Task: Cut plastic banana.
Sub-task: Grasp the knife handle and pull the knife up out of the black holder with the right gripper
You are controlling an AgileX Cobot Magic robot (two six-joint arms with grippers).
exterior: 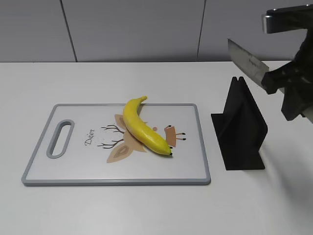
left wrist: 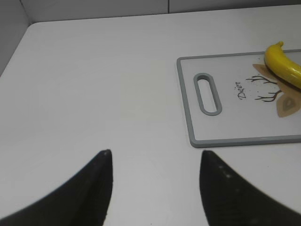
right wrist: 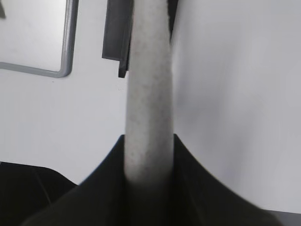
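The yellow plastic banana (exterior: 144, 128) lies slantwise in the middle of the white cutting board (exterior: 73, 169); its stem end also shows in the left wrist view (left wrist: 282, 63). My right gripper (exterior: 279, 83) is shut on the handle of a knife (exterior: 247, 59), held in the air above the black knife stand, blade pointing left. In the right wrist view the grey knife handle (right wrist: 149, 94) runs between the fingers (right wrist: 149, 150). My left gripper (left wrist: 155, 155) is open and empty over the bare table left of the board (left wrist: 225, 141). It is out of the exterior view.
A black knife stand (exterior: 240, 129) stands right of the board; it also shows in the right wrist view (right wrist: 115, 33). The board has a grey rim, a handle slot (exterior: 60, 138) at its left end and a deer print. A grey wall runs behind the white table.
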